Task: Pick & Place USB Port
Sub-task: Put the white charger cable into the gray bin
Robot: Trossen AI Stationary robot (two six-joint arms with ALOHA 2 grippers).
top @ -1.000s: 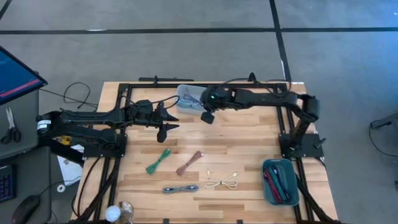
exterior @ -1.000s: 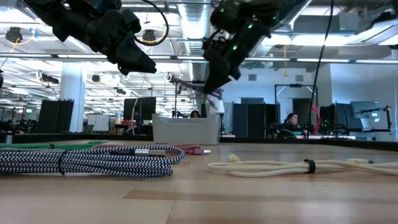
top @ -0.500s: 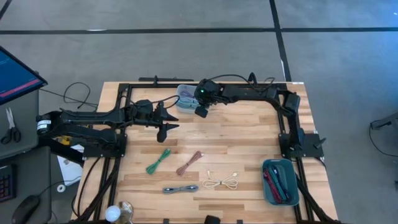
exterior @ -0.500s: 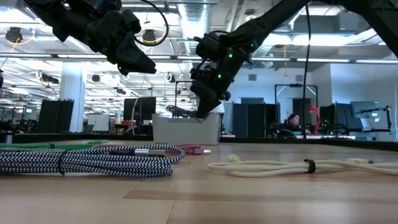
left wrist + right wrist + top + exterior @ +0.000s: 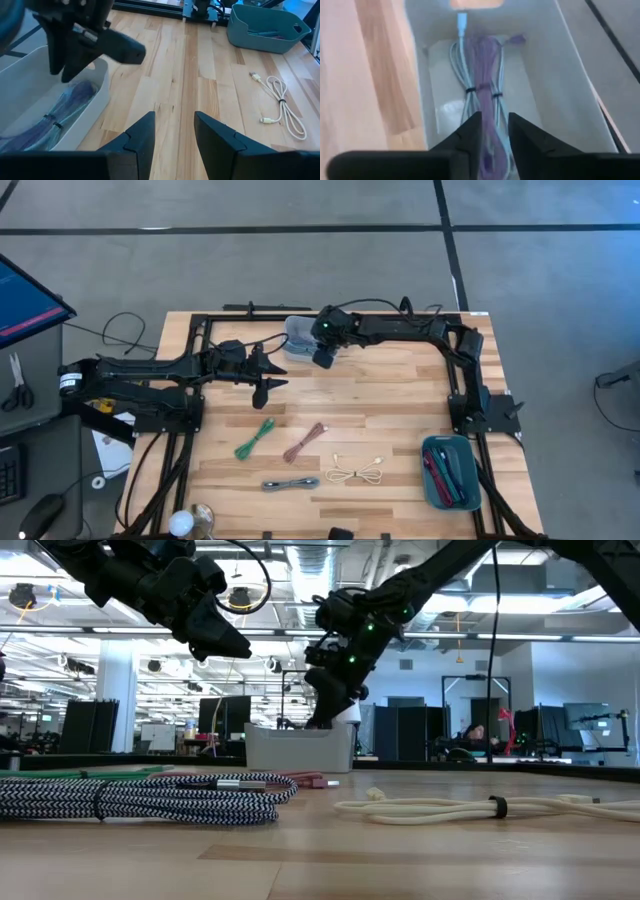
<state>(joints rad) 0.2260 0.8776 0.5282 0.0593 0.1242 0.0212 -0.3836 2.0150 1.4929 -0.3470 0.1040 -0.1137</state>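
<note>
Right gripper (image 5: 322, 358) is releasing purple cable (image 5: 487, 100) into white bin (image 5: 296, 335), fingers slightly apart, nothing held; next: retract, fetch another cable.

No text, label, brand, number or sign is showing legibly in any view; the blue screen (image 5: 25, 300) at the table's edge is displaying only unreadable lines

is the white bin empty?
No. In the right wrist view, bundled purple and light blue cables lie on the white bin's floor, beyond the right tool.
</note>
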